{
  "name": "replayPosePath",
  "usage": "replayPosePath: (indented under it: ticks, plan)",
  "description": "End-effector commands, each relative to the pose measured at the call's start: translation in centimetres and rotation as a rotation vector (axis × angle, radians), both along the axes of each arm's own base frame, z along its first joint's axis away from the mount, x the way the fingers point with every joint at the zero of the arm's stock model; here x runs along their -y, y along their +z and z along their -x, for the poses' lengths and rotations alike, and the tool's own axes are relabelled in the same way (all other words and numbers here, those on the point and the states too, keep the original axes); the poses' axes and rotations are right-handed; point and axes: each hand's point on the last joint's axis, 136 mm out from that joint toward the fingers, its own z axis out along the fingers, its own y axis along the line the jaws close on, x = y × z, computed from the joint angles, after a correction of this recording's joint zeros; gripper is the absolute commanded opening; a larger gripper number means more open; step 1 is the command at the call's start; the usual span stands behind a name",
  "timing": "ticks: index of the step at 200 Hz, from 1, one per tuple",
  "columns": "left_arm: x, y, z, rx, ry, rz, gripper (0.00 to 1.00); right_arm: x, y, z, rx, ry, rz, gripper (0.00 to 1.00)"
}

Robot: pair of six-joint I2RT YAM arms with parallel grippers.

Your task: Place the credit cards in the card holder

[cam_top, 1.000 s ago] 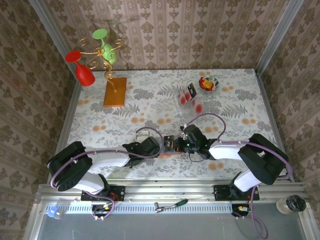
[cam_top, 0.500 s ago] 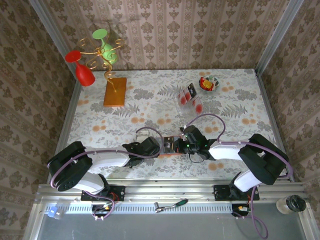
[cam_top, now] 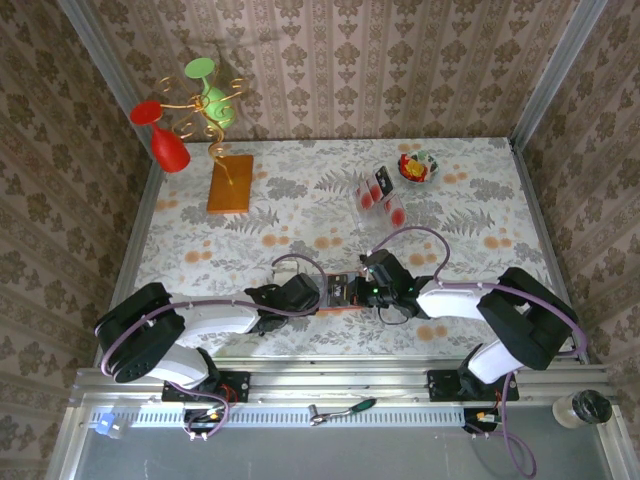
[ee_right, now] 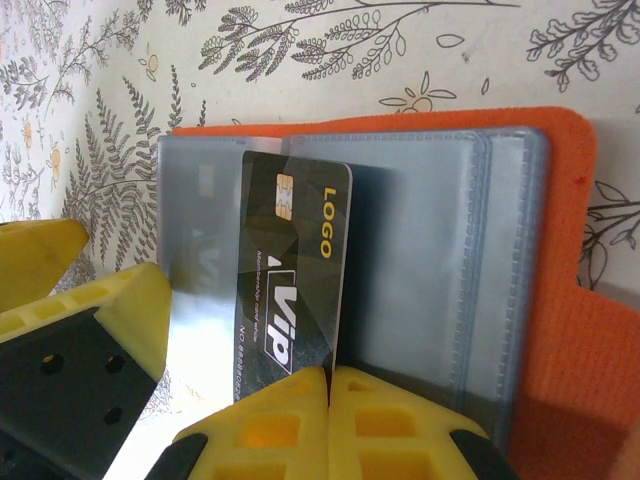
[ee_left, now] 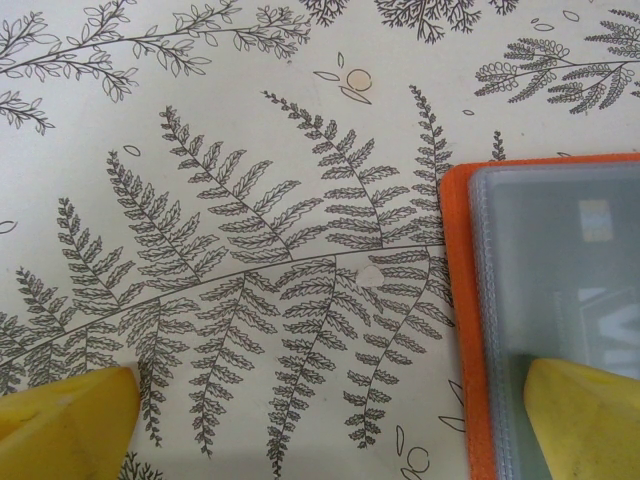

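The card holder (cam_top: 341, 307) lies open on the table between both grippers, orange-red outside (ee_right: 570, 330) with grey-blue clear sleeves inside (ee_left: 560, 280). My right gripper (ee_right: 330, 378) is shut on the lower edge of a black credit card (ee_right: 295, 250) marked LOGO and VIP, which stands over the left sleeve. My left gripper (ee_left: 325, 430) is open, one fingertip (ee_left: 590, 420) resting on the holder's sleeve and the other on the tablecloth. In the top view the left gripper (cam_top: 322, 292) and right gripper (cam_top: 353, 290) face each other. More credit cards (cam_top: 378, 192) sit in a clear tray further back.
A small bowl of coloured items (cam_top: 418, 166) stands behind the tray. At the back left an orange-brown board (cam_top: 230, 183) carries a gold wire stand with a red glass (cam_top: 165, 140) and a green glass (cam_top: 212, 90). Patterned walls close in three sides.
The right gripper has crept slightly to the left with the black card. The left arm has stayed still.
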Motion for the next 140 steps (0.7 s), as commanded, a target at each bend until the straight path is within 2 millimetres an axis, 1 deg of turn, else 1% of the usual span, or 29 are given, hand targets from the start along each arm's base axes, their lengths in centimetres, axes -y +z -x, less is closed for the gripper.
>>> replayPosePath:
  ticks: [1, 42, 81, 140]
  plan:
    - [-1.63, -1.18, 1.06, -0.030, 0.001, -0.068, 1.00, 0.28, -1.53, 0.90, -0.056, 0.019, 0.057, 0.00]
    - [-1.62, -1.15, 1.05, -0.029, 0.001, -0.067, 1.00, -0.03, -1.98, 0.99, -0.076, 0.027, 0.055, 0.00]
    - [-1.64, -1.04, 1.04, -0.027, 0.001, -0.066, 1.00, -0.26, -1.98, 0.89, -0.080, 0.030, 0.053, 0.00]
    - [-1.62, -0.99, 1.00, -0.024, 0.002, -0.065, 1.00, 0.63, -1.28, 1.08, -0.090, 0.003, 0.084, 0.00]
